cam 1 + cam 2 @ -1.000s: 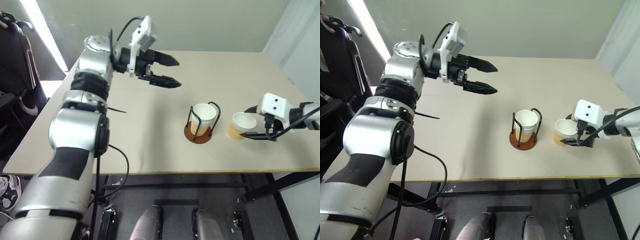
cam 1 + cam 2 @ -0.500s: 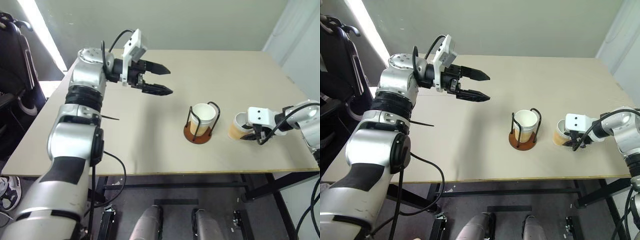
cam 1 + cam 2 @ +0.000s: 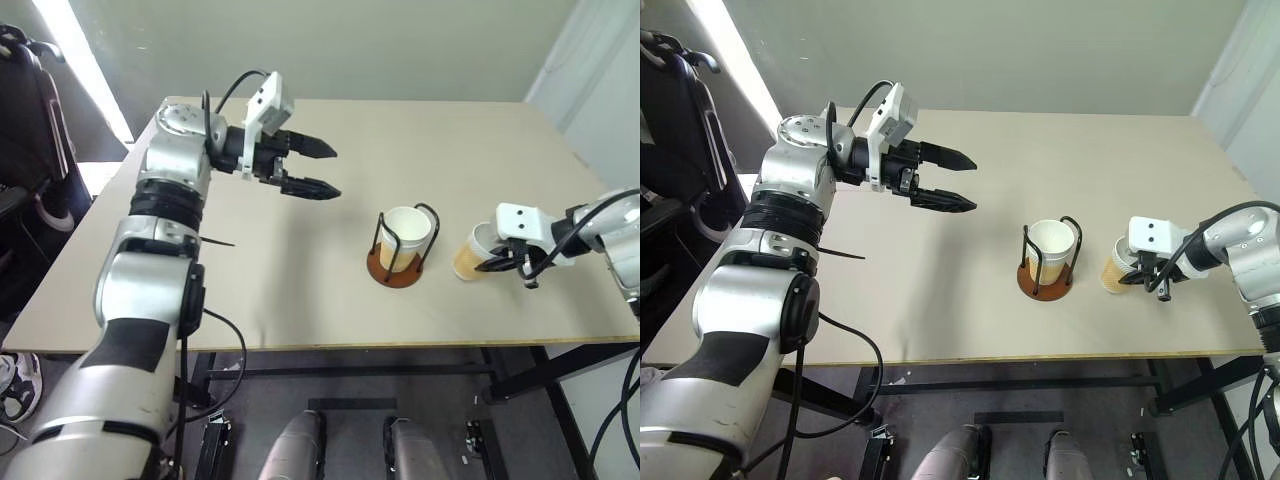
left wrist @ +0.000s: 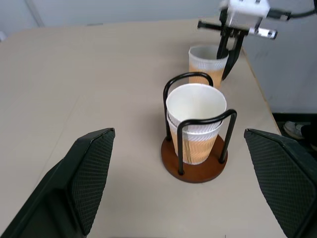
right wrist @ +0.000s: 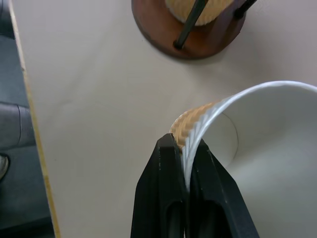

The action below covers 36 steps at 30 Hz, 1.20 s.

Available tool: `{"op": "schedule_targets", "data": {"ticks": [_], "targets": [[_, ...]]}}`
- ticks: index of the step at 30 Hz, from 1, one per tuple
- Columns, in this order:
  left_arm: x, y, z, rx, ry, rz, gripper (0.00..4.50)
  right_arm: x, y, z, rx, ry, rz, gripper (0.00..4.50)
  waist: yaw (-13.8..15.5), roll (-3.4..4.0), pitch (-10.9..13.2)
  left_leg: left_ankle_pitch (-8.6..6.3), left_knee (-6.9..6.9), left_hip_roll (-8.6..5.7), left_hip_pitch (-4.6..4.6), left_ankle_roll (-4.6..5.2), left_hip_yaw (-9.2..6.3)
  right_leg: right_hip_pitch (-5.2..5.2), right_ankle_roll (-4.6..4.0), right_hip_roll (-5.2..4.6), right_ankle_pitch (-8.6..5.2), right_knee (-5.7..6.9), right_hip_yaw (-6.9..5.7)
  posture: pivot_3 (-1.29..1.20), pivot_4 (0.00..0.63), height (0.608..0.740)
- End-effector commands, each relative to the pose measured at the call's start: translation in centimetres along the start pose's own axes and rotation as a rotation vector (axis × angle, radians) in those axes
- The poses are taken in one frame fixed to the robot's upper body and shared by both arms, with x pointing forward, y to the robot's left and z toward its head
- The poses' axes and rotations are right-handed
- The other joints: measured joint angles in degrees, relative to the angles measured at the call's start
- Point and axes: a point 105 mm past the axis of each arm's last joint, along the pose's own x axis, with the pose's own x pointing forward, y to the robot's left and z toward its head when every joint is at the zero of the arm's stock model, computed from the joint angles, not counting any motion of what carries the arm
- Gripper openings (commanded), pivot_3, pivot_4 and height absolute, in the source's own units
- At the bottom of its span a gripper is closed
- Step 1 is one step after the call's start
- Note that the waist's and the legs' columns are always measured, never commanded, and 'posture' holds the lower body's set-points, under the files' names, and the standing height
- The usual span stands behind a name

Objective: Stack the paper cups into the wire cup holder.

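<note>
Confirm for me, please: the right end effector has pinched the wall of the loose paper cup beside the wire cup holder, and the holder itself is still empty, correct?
Not quite: the wire cup holder is not empty. The left wrist view shows paper cups already nested inside its loops. The rest holds: the right end effector is pinched on the wall of the loose paper cup beside the holder.

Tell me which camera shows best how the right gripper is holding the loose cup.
The right wrist view: the right gripper pinches the loose cup's rim wall, one finger inside, one outside. The left wrist and head views show that grip small and distant.
</note>
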Motion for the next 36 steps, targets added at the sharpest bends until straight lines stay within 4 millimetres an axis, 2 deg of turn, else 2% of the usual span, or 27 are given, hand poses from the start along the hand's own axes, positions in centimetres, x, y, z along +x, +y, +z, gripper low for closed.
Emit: {"op": "schedule_targets", "data": {"ticks": [1,6,8,11,14,19,24,36], "targets": [[-0.2,-0.3,1.1,0.062,-0.007,-0.023,4.5,-2.4,-0.9,1.9,-0.03,-0.046,-0.077,0.05,-0.01,0.0,0.0,0.0,0.0,0.0,0.0,0.0,0.01,0.0,-0.01,0.04,0.0,-0.01,-0.03,0.0,0.15,0.74],[-0.2,-0.4,0.8,0.057,-0.005,-0.025,4.5,-4.5,-2.5,4.1,-0.074,-0.084,-0.183,0.05,-0.12,0.01,0.0,0.02,-0.03,0.0,0.0,-0.02,0.06,-0.08,-0.08,0.0,0.04,0.02,0.02,0.0,0.15,0.74],[-0.1,-0.5,0.6,0.054,-0.003,-0.027,4.5,-5.6,-3.4,6.2,-0.121,-0.116,-0.234,0.05,-0.18,0.02,0.0,0.04,-0.03,0.02,0.01,-0.03,0.05,-0.09,-0.1,0.06,0.06,0.02,-0.02,0.0,0.15,0.74],[0.0,-0.5,0.4,0.052,-0.001,-0.029,4.5,-6.4,-3.9,8.2,-0.173,-0.145,-0.275,0.05,-0.26,0.02,0.0,0.08,-0.13,0.03,0.01,-0.06,0.04,-0.15,-0.14,0.08,0.08,0.03,-0.03,0.0,0.15,0.74],[0.2,-0.6,0.3,0.049,-0.002,-0.032,4.5,-6.6,-3.7,10.9,-0.234,-0.197,-0.286,0.05,-0.32,0.02,0.0,0.1,-0.22,0.05,0.02,-0.08,0.02,-0.18,-0.2,0.08,0.06,0.02,-0.05,0.0,0.15,0.74],[0.4,-0.6,0.2,0.048,0.0,-0.039,4.5,-5.6,-2.4,13.3,-0.275,-0.25,-0.238,0.05,-0.19,0.02,0.0,0.24,-0.36,0.04,0.01,0.06,0.0,-0.24,-0.3,0.11,0.0,0.01,-0.12,0.0,0.15,0.74],[0.5,-0.7,0.2,0.048,-0.002,-0.042,4.5,-4.1,-1.7,13.6,-0.294,-0.249,-0.192,0.05,-0.2,0.02,0.0,0.32,-0.41,0.05,-0.01,0.21,0.01,-0.31,-0.33,0.09,-0.04,0.02,-0.16,0.0,0.15,0.74],[0.2,-0.6,0.1,0.044,-0.003,-0.03,4.5,-1.6,-0.9,12.5,-0.304,-0.208,-0.107,0.05,-0.28,0.02,0.0,0.43,-0.5,0.06,0.0,0.22,0.03,-0.35,-0.34,0.06,-0.03,0.05,-0.15,0.0,0.15,0.74]]}}
